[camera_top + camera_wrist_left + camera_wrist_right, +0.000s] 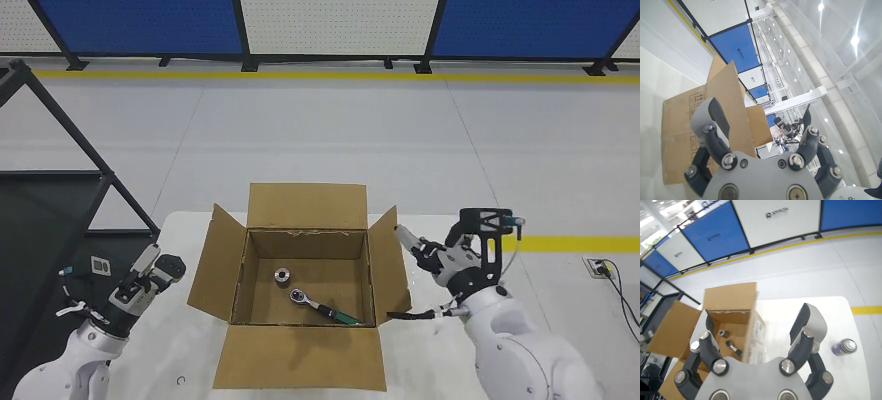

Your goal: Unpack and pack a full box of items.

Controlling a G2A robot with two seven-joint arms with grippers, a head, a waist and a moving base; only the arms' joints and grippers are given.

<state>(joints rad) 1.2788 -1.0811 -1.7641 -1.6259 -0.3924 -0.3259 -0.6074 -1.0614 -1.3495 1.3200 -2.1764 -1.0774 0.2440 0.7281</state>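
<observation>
Right pincer [408,240] released, beside right flap of cardboard box [300,205]. Left pincer [150,262] released, frame's lower left. Ratchet wrench [318,304] on box floor, frame centre, axis diagonal, handle end toward right pincer: nearer arm, in judgement.

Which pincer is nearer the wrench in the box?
Right. The right pincer is at the box flap nearest the wrench; the left pincer sits outside the opposite flap.

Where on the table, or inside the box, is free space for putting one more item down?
The table is bare between the box and the blue can. Inside, the far right corner of the floor is free; the ratchet and the socket crowd the middle.
</observation>
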